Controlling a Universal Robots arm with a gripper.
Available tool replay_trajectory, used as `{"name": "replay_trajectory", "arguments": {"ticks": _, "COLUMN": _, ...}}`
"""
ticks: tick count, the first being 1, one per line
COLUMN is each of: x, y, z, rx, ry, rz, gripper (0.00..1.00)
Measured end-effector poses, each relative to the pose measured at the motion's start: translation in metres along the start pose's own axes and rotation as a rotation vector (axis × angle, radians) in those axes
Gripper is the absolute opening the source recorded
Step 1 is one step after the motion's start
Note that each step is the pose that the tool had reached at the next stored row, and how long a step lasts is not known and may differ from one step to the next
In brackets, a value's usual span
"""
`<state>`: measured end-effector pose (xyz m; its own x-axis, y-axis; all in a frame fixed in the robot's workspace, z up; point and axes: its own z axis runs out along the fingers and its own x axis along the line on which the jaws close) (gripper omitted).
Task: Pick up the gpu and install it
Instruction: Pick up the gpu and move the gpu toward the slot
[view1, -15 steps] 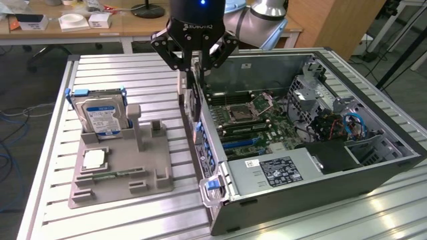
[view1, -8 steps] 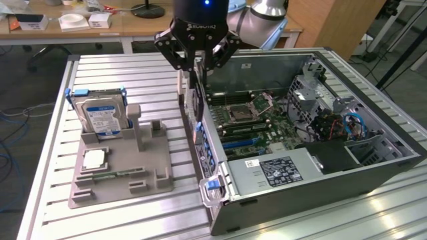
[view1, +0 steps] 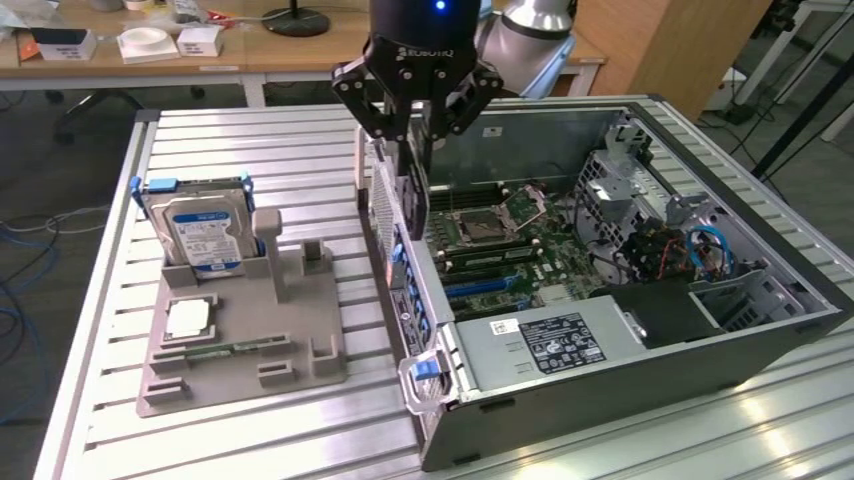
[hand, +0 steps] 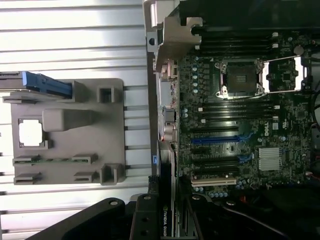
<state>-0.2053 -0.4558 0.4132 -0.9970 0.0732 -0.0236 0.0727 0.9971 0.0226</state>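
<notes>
The hand (view1: 420, 135) is half closed on the gpu (view1: 411, 190), which hangs edge-down just inside the computer case (view1: 601, 400) rear wall.

Black gpu (view1: 416, 190), grey fixture (view1: 227, 375), blue-white hard drive label (view1: 207, 243), green motherboard (view1: 541, 255), blue slots (view1: 483, 286)

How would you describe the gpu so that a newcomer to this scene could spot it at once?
Find the open computer case on the slatted table. Above its wall nearest the grey holder, the robot's pincer grips the gpu, which hangs on edge. It is a thin dark card, unlike the boxy silver hard drive standing in the holder.
</notes>
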Motion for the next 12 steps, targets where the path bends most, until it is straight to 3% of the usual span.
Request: {"name": "replay_trajectory", "arguments": {"ticks": 12, "x": -0.024, "y": 0.0018, "z": 0.0007, "rx": 0.0, "ry": 0.0, "rz": 0.0, "gripper": 0.26}}
